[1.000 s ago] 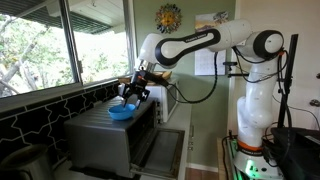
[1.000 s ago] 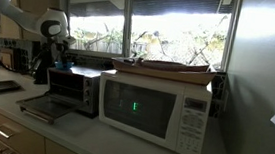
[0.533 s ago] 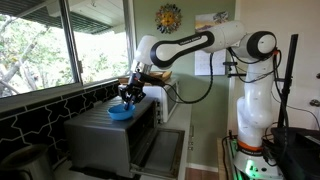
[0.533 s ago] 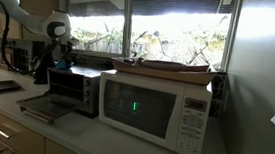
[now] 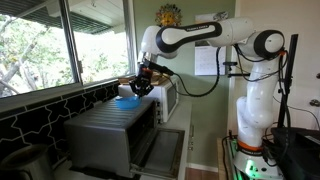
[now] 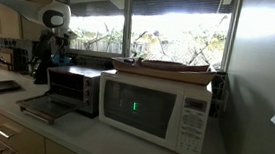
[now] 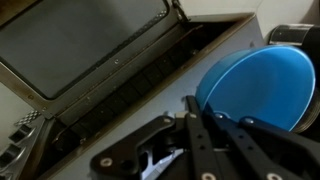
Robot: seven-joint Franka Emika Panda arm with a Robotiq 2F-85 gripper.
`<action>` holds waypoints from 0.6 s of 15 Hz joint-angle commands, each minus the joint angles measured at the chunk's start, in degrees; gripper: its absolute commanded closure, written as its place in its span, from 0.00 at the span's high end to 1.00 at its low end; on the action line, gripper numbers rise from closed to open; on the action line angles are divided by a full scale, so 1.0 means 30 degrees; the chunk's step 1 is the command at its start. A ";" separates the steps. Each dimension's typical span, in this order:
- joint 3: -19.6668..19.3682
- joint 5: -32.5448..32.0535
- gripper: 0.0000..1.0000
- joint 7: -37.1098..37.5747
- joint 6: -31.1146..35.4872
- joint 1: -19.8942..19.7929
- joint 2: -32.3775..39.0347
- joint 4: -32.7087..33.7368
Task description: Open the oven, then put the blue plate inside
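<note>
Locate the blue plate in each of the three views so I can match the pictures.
In an exterior view: the blue plate is left of centre, at the gripper, just above the oven.
In an exterior view: the blue plate is at the gripper, at far left, over the oven.
Wrist view: right half, beside the open oven door.
Shared landmark: the oven.

The oven (image 6: 73,89) is sitting on the tabletop (image 6: 84,133), just beside a microwave (image 6: 155,107), with its door (image 6: 35,106) lying open in front. The blue plate (image 5: 126,99) is hanging from the gripper (image 5: 141,88) above the oven's top.
</note>
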 commanded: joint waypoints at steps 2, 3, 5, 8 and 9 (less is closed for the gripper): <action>-0.0880 0.1171 0.04 -0.2765 -0.1639 0.0478 -0.3993 -0.2966; -0.0906 0.1280 0.04 -0.3203 -0.1841 0.0493 -0.4724 -0.3635; -0.0728 0.1211 0.04 -0.3375 -0.2061 0.0393 -0.6029 -0.5011; -0.0004 0.0699 0.05 -0.1607 -0.1799 -0.0152 -0.7398 -0.7049; 0.0158 0.0666 0.05 -0.0988 -0.1832 -0.0277 -0.7672 -0.7535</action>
